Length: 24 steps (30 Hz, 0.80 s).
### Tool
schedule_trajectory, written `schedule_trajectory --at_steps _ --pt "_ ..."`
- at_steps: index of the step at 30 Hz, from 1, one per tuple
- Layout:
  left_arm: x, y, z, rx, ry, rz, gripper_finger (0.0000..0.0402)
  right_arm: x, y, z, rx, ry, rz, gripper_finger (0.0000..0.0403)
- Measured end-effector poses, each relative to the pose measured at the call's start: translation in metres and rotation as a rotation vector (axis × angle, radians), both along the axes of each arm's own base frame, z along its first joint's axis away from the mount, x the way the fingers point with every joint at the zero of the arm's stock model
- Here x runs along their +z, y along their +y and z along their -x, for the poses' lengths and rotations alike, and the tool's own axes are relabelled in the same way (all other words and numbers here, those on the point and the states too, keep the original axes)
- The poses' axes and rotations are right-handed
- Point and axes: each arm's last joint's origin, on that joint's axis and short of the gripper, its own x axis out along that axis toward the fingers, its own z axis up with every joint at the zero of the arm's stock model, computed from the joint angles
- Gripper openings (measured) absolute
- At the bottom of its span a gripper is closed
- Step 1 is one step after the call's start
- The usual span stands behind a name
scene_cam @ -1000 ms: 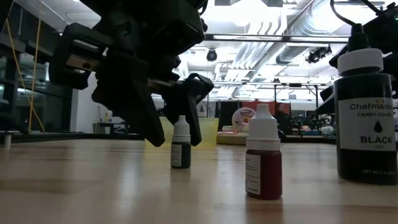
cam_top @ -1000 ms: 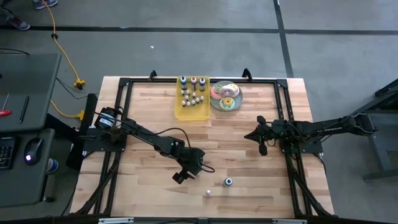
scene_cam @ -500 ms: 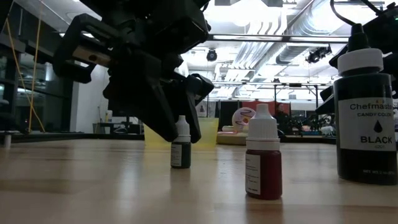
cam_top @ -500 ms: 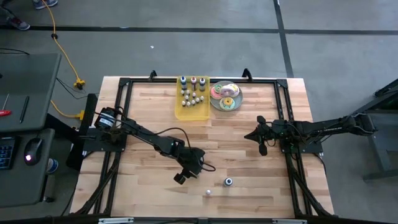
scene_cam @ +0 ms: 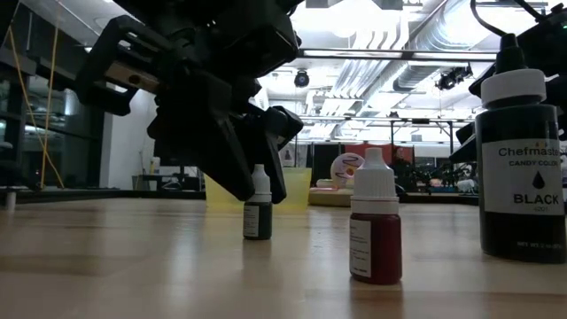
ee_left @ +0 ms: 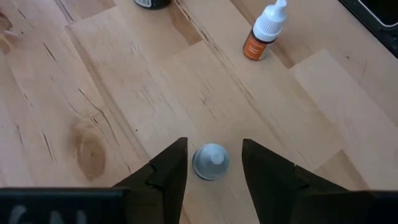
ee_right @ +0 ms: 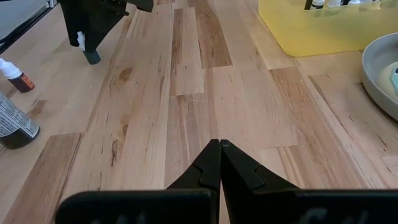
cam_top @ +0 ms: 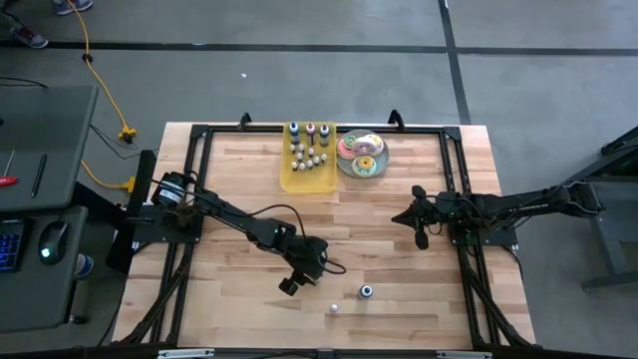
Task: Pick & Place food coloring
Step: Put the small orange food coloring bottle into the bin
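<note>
Pale butcher-block wood makes up the surface (cam_top: 239, 179), framed by a black rail. Left claw (ee_left: 213, 163) sits low over the near middle of the surface, its two dark fingers (ee_left: 168, 171) standing on either side of a small dark-bodied food coloring bottle (scene_cam: 258, 204) with a whitish cap; from the wrist view the cap shows between the fingers with a thin gap on each side, and in the low view the fingers overlap the bottle, so I cannot tell whether they actually pinch it or only bracket it. The bottle stands upright on the wood. Near it, toward the front edge, stands a small reddish-brown dropper bottle (scene_cam: 375, 218) with a white pointed cap, upright, apart from the claw. A larger black bottle (scene_cam: 520, 167) with a white collar, labelled BLACK, stands upright further to the side. At the far edge of the surface rests a yellow tray (cam_top: 309, 172) holding a cluster of tiny food coloring bottles (cam_top: 309, 152), several with coloured caps along the far row. Just beside the tray lies a round plate (cam_top: 361, 156) with pastel frosted doughnuts. Right claw (ee_right: 219, 147) hangs over the right side of the surface, well apart from the bottles, with its fingers pressed together tip to tip and nothing between them. Off the surface on the left side sits a desk with a keyboard edge and a mouse (cam_top: 54, 239).
</note>
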Motion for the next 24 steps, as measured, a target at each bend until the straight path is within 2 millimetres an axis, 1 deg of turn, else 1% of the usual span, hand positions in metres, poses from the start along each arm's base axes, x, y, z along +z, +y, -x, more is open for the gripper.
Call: schedule_trajectory --at_steps 24 --pt "0.0001 0.0002 -0.0001 0.026 0.010 0.010 0.0146 0.0000 0.0000 0.0000 0.000 0.000 0.000 0.0000"
